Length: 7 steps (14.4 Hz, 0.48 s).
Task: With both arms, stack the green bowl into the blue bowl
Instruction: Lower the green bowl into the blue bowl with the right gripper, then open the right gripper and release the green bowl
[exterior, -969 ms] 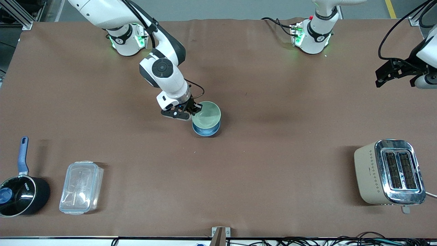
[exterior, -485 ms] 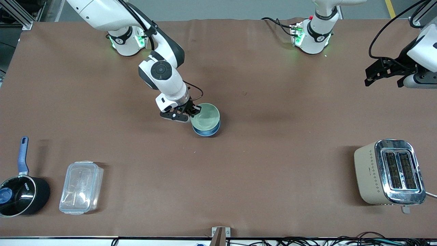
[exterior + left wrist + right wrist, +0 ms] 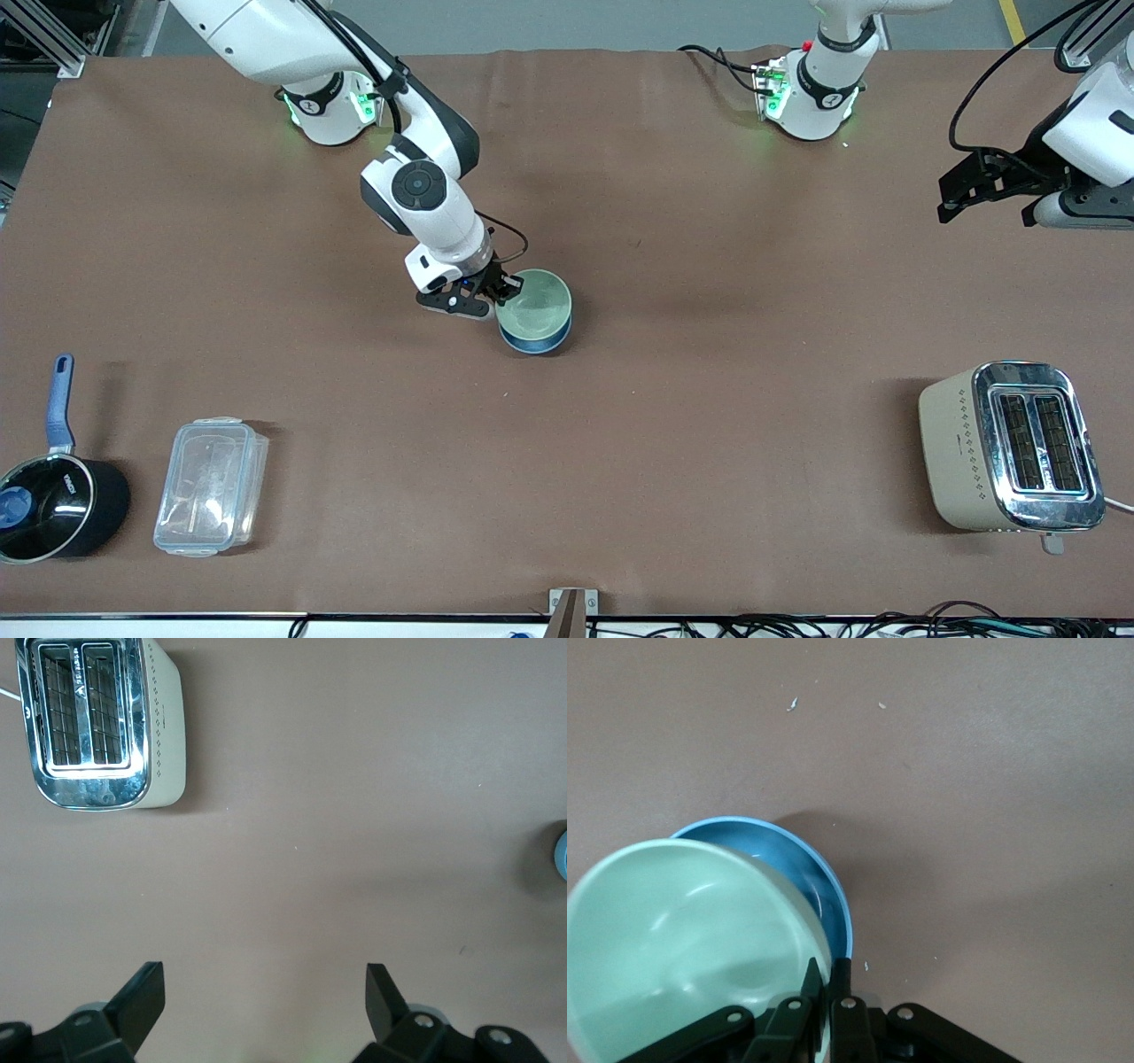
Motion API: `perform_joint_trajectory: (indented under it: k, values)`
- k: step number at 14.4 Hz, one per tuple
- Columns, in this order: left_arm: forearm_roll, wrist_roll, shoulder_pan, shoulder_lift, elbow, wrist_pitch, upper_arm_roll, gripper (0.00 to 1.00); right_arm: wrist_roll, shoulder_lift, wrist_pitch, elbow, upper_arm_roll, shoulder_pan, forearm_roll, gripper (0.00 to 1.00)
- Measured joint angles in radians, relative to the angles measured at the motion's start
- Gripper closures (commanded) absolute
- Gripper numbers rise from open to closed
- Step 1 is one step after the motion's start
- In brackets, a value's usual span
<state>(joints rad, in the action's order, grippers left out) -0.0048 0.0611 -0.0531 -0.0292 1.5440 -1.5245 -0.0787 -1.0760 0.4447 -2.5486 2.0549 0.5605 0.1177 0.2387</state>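
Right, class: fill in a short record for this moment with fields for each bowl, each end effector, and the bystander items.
green bowl: held by its rim, tilted, partly over the blue bowl
blue bowl: on the table, under the green bowl
right end effector: shut on the green bowl's rim
left end effector: open, waiting above the table near the toaster's end
bystanders: toaster, saucepan, clear container
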Motion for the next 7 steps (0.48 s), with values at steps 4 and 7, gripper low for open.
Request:
perform_joint_trajectory:
  k: [4,7]
  values:
    - [0.000,0.000,0.000,-0.001,0.000,0.000,0.000,0.00,-0.001,0.010,-0.005,-0.003,-0.001,-0.001,0.006,0.38]
    - [0.000,0.000,0.000,-0.001,0.000,0.000,-0.001,0.00,-0.009,0.010,0.000,-0.017,-0.002,-0.007,0.006,0.07]
